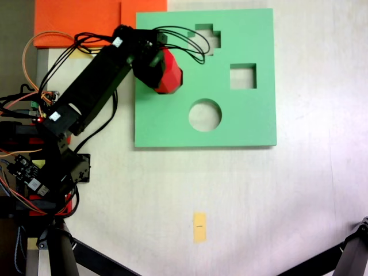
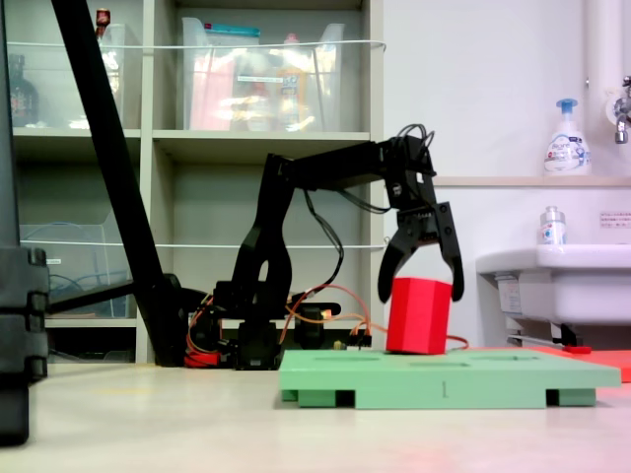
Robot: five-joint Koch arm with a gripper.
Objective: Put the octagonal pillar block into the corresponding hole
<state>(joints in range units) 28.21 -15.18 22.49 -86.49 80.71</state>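
1. While the black robot arm [image 2: 296,187] reaches out from its base, its tool [image 2: 422,291] hangs over the green foam board [image 1: 253,123], jaws pointing down.
2. In the side-on fixed view the two jaws are spread wide, one on each side of the top of the red block [image 2: 419,315]. They are most likely gripping it.
3. The red block stands nearly upright with its base at the board's top face (it leans slightly in the side view). Most of its height shows above the board, so it is not sunk into any opening.
4. From above, the red block [image 1: 168,73] sits in the board's upper left area, partly under the tool [image 1: 158,68].
5. The top-down fixed view shows three open cutouts: a stepped one [image 1: 208,39], a square one [image 1: 242,76] and a round one [image 1: 205,115]. The eight-sided hole is not among them; my guess is that it lies beneath the block and arm.
6. Judged progress: the block has been carried to the board and is probably at its hole. What remains is seating it fully, then lifting the tool away.
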